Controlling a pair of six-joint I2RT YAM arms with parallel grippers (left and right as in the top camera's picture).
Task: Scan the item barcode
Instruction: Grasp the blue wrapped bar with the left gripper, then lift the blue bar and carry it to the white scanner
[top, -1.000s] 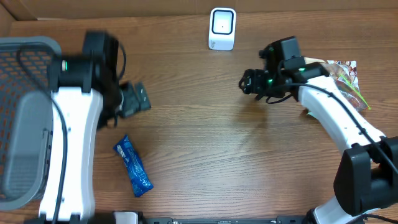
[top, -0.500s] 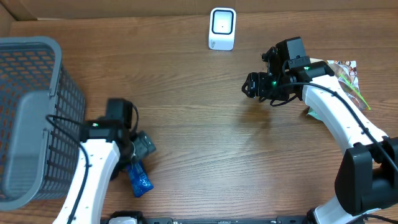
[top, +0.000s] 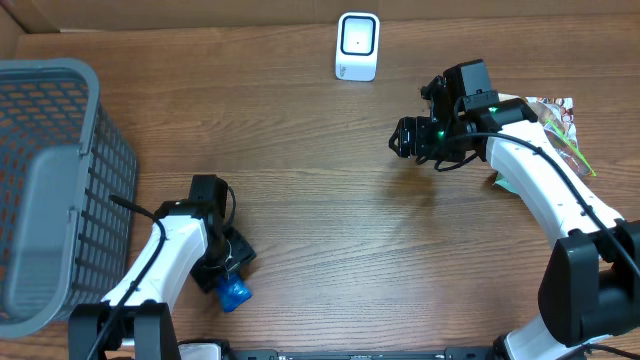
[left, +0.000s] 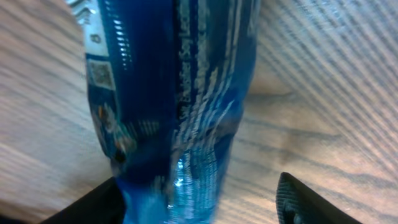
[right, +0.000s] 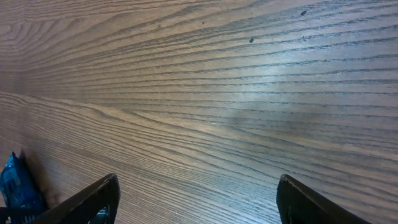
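Observation:
The item is a blue snack packet (top: 235, 293) lying on the wooden table near the front left. My left gripper (top: 225, 268) is down over it and hides most of it from above. In the left wrist view the packet (left: 180, 93) fills the space between the jaws. It touches the left finger (left: 93, 205), while a gap remains before the right finger (left: 305, 202), so my left gripper (left: 199, 199) is open around it. The white barcode scanner (top: 357, 45) stands at the back centre. My right gripper (top: 402, 135) hovers open and empty to the scanner's front right.
A grey mesh basket (top: 60, 180) fills the left side. More snack packets (top: 552, 125) lie at the far right, behind the right arm. In the right wrist view, bare wood lies between the open fingers of my right gripper (right: 196, 199).
My left arm has swung from beside the basket toward the front edge and come down over the blue packet, its jaws narrowing around it. The right arm has barely moved.

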